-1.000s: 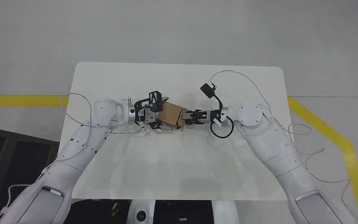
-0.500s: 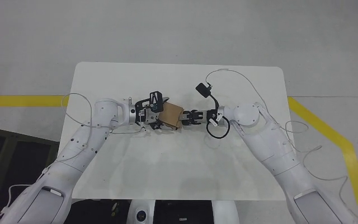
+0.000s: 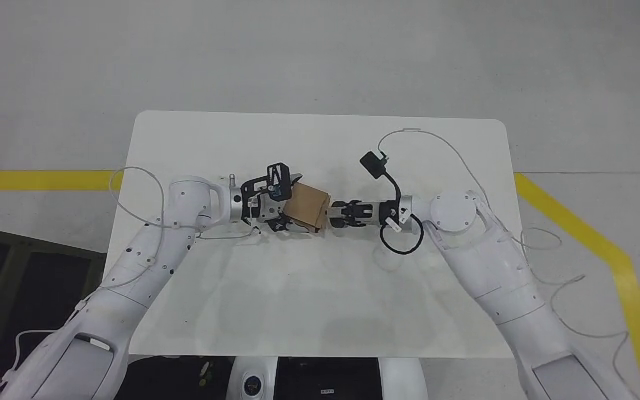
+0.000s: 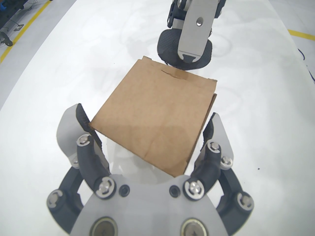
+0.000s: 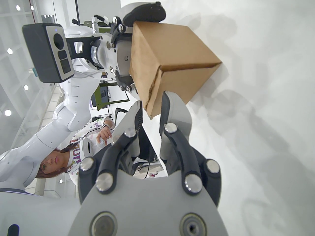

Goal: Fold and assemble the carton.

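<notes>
Cardboard carton (image 3: 307,207) | long axis runs between pincers | left pincer (image 4: 147,114) open around its sides | right pincer (image 5: 152,101) narrow, straddling far corner

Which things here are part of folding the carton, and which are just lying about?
Part of the job:
carton
left gripper, open around the carton's sides
right gripper, at the carton's other end

Just there:
white table
white cable trailing over the table
yellow floor line
</notes>
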